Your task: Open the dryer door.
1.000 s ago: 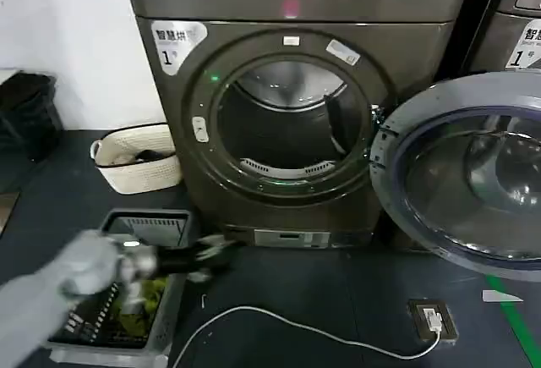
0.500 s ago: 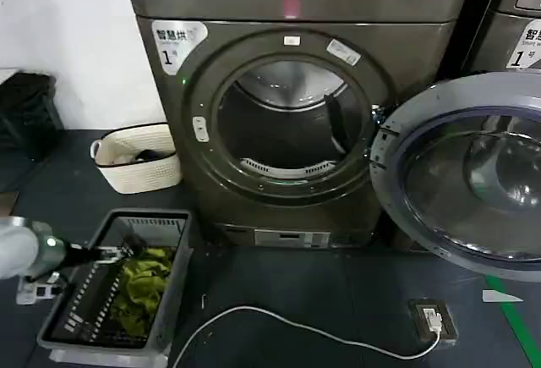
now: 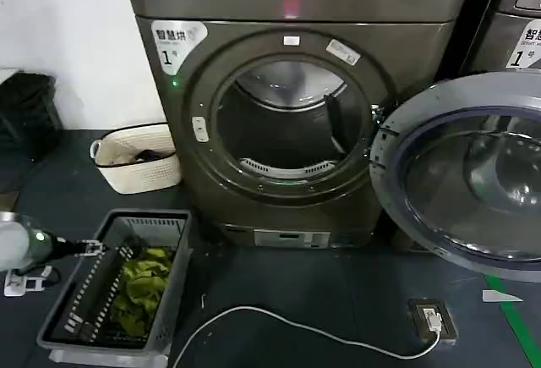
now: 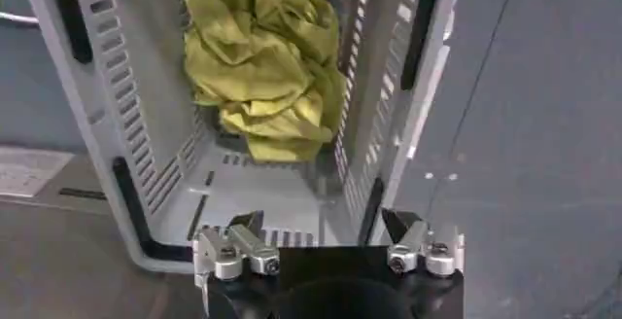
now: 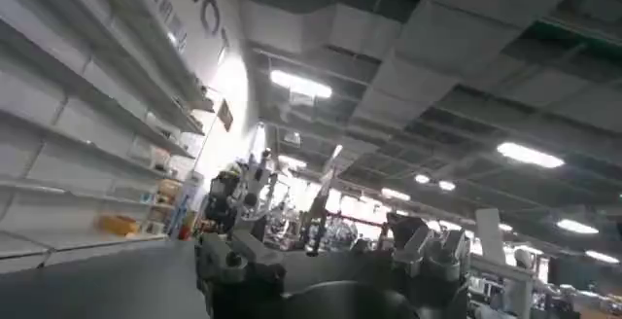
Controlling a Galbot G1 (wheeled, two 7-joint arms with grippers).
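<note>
Already, the left claw point(image 3: 95, 248) sits low at eight o'clock in the head view, its fingers spread and empty over the rim of the grey laundry basket point(image 3: 169, 288) holding a yellow-green cloth point(image 3: 144, 288). At centre the drum opening point(image 3: 283, 127) gapes. At three o'clock the dryer door point(image 3: 473, 173) stands swung wide, grey inner face outward, hinged beside the drum. It lies well apart from that claw, toward two o'clock. The right claw point(image 5: 330, 272) points at a ceiling; its grip I cannot tell.
</note>
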